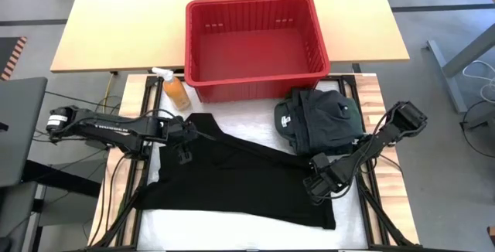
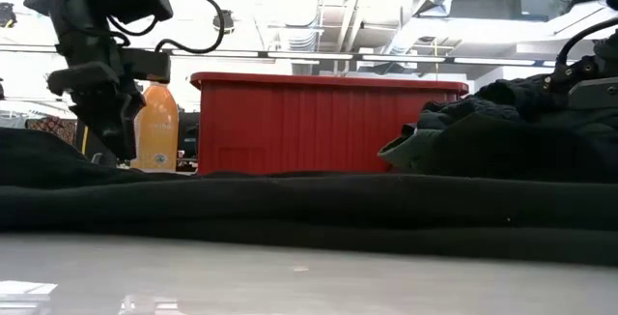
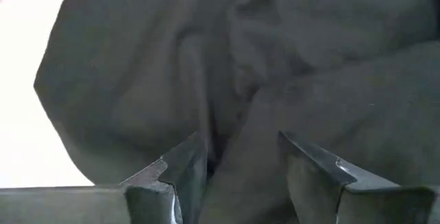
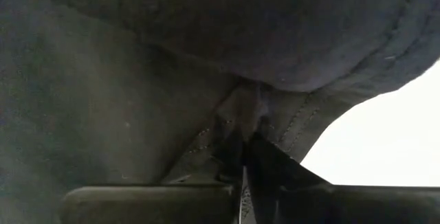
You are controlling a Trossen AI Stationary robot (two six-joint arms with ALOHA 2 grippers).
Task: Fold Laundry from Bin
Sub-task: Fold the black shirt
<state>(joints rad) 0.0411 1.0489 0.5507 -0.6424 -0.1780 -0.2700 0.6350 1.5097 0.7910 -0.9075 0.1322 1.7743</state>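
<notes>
Left gripper (image 1: 186, 137), fingers parted, rests on black garment (image 1: 240, 178) at centre-left; right gripper (image 1: 319, 181) pinches its lower-right edge.

arms: dark, jointed | cables: black loops | fingers (image 3: 182, 176): dark, wedge-shaped

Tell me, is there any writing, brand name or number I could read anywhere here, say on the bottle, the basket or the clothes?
Only "TROSSEN" on the left arm can be read.
Small orange plastic spray bottle: no lettering shows.
Large red ribbed plastic basket: no writing visible.
Bundled dark green cloth garment: a small pale label, too small to read.
Flat black cloth garment: no print visible.
</notes>
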